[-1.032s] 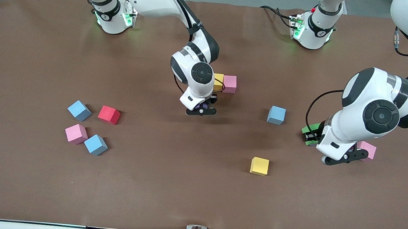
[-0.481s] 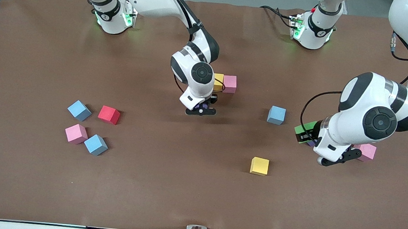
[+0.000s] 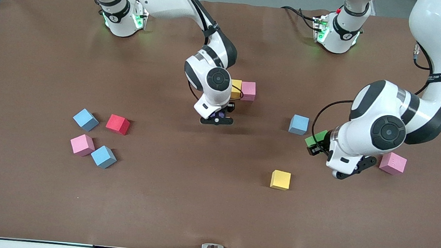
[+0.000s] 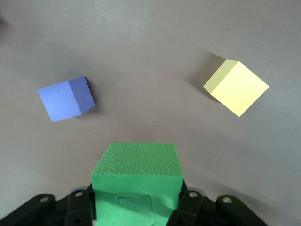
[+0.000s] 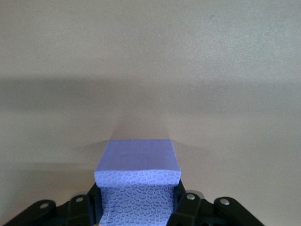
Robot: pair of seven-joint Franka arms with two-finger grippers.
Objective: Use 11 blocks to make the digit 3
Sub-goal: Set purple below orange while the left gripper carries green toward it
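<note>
Carrying the green block [image 4: 136, 165], our left gripper [image 3: 314, 145] has swung toward nine o'clock, off the pink block [image 3: 393, 163]. Our right gripper [image 3: 218, 117] clamps the purple block [image 5: 138, 181] beside the yellow block [image 3: 236, 88], starting the digit.

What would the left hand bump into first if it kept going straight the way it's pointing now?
Probably just bare table. The left hand, shut on the green block, points into the gap between the light blue block and the yellow block; depth is hard to judge.
</note>
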